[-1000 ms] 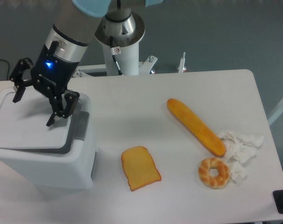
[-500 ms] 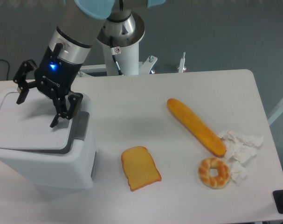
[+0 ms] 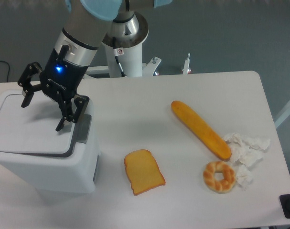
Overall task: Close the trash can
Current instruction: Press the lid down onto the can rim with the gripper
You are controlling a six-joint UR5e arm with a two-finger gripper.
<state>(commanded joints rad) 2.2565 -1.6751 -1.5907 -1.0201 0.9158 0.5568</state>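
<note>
Leftmost, lower left of frame: large boxy white plastic trash can (image 3: pixel 44 162) with rounded corners, flat white lid (image 3: pixel 30 129) lying down across the top, grey push-latch tab (image 3: pixel 82 130) at its right edge. Whether the latch has caught cannot be told.

Upper left, above the lid: black two-finger gripper (image 3: pixel 42 109) on the arm, blue light on its body, jaws spread wide and grasping nothing; one fingertip (image 3: pixel 24 101) over the lid's far left, the other near the grey tab. Contact with the lid cannot be confirmed.

Lower centre: flat tan slice of toast (image 3: pixel 144 171) on the white table (image 3: pixel 135 109), just right of the bin.

Right of centre: long orange-yellow baguette (image 3: pixel 200 129), lying diagonally.

Lower right: ring-shaped glazed pastry (image 3: pixel 220 176), touching crumpled white paper (image 3: pixel 245 150).

Risks, as judged:
- Lid seated but unlatched, if no press lands close to the tab; it could spring back.
- Fingertip striking the push-latch tab would likely release the lid again.
- Off-centre downward force near the bin's right edge might tip or slide the bin toward the toast.
</note>
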